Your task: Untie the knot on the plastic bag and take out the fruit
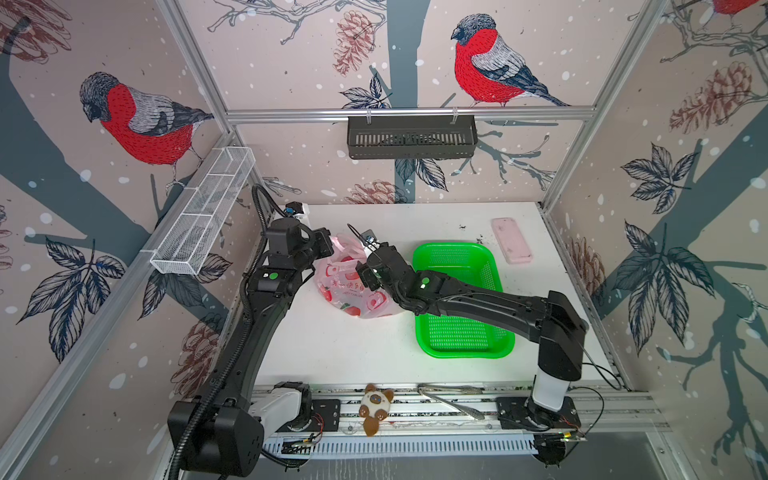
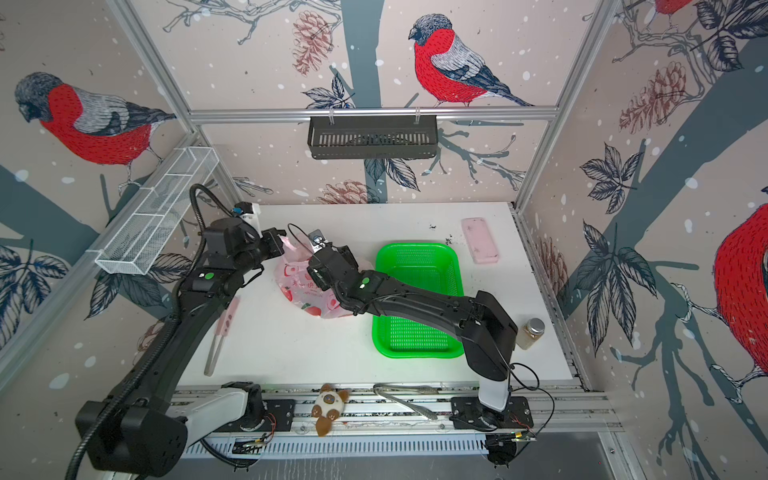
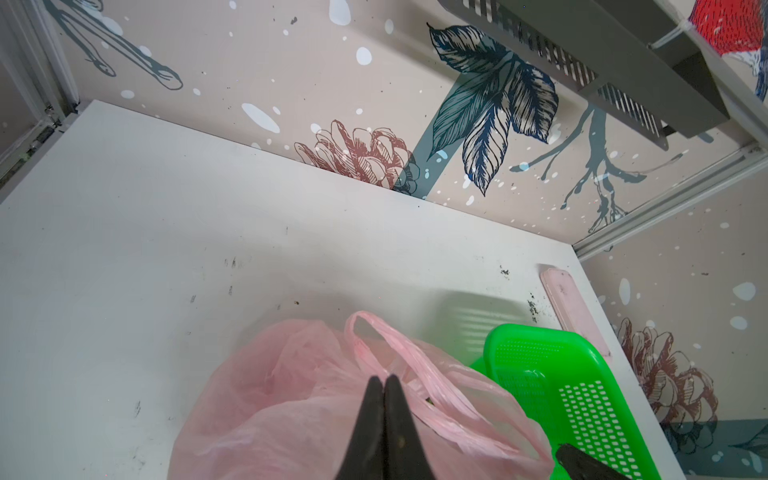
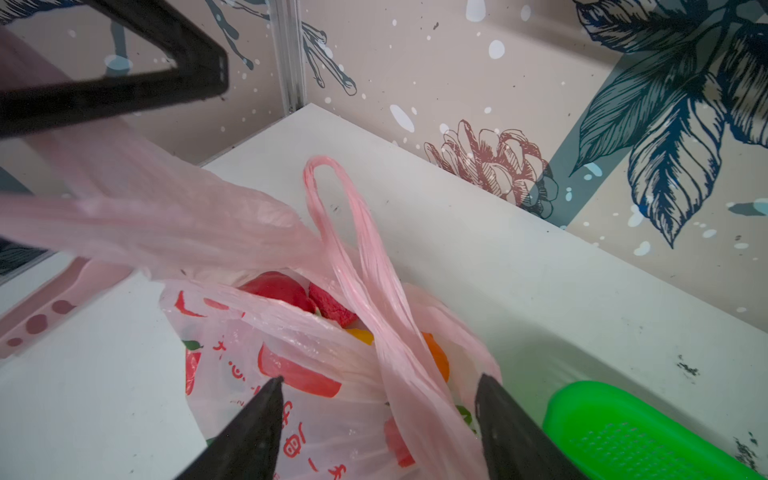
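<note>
Both top views: mounted high over the front rail, looking down and back, whole table in frame, plastic bag centre. Wrist cams: close over the bag, facing the back wall; both share bag and green basket.

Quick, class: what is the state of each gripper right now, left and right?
Left gripper: closed, pinching the plastic bag.
Right gripper: open, holding nothing.

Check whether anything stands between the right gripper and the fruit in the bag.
Yes. A twisted loop handle of the plastic bag crosses the bag's open mouth, directly between the right gripper, its jaws open, and the fruit below. Nothing else visible blocks it.
</note>
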